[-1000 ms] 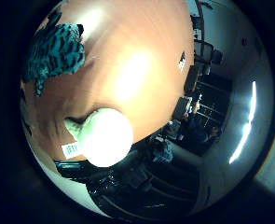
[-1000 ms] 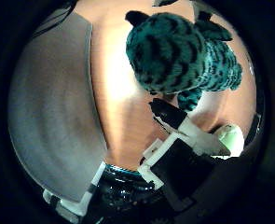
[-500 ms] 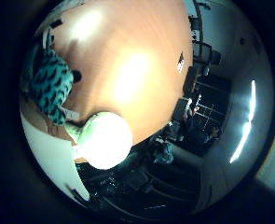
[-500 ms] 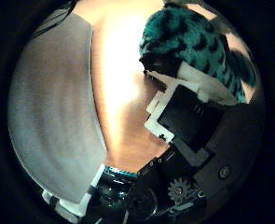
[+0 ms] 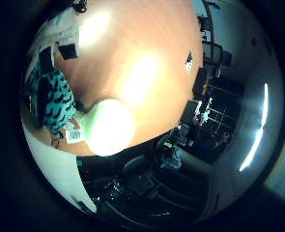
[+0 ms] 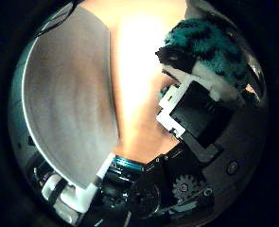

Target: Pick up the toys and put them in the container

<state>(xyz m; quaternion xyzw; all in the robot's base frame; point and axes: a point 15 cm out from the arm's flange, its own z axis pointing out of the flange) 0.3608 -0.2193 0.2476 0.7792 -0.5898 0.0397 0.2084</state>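
A teal plush toy with black spots [image 6: 211, 49] lies close against my palm over the wooden table [image 6: 142, 85]. In the right thumb side palm view, white and black fingers [image 6: 198, 106] of my hand [image 6: 191, 118] curl over it, a dark fingertip pressed into its fur. The right little finger side palm view shows the toy [image 5: 50, 101] beside a round white object [image 5: 103, 128], with a white tag [image 5: 74, 136] under it. A large grey container [image 6: 63, 109] lies beside the table's wood, close to the hand.
In the right little finger side palm view the table top [image 5: 142, 58] stretches away. A small dark thing [image 5: 188, 64] lies near its far edge. Chairs and dark room furniture [image 5: 214, 111] stand beyond that edge.
The fingers have closed over the teal toy, which now sits tight against the palm. The camera has shifted, and the grey container fills more of the right thumb side palm view.
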